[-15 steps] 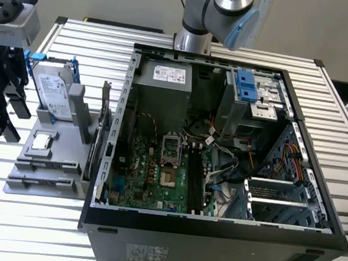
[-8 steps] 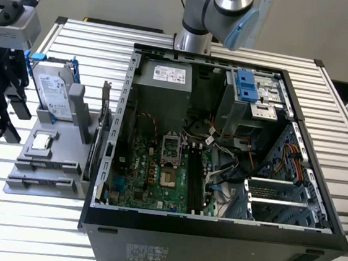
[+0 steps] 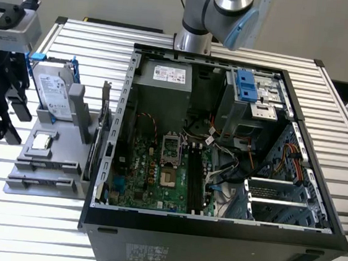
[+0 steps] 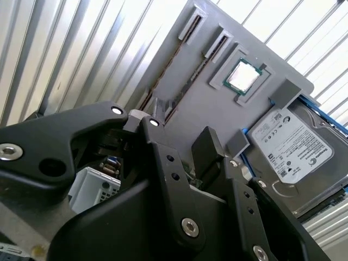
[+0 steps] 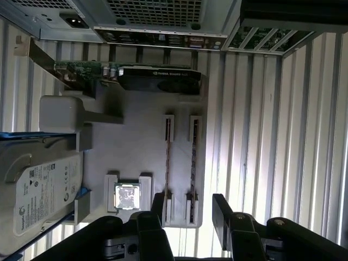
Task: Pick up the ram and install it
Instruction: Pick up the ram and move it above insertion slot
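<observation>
Tool (image 5: 188, 200), spread wide and empty, hovers over a grey parts tray (image 5: 136, 136) on the slatted bench (image 5: 255, 136). The ram (image 5: 192, 160) stands on edge in tray slots, aligned with the tool's gap, likely for easy pinching.

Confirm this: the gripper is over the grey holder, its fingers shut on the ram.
Wrong on the fingers: they are open and empty. In the first wrist view the gripper is over the grey holder, with the ram in its slot there.
</observation>
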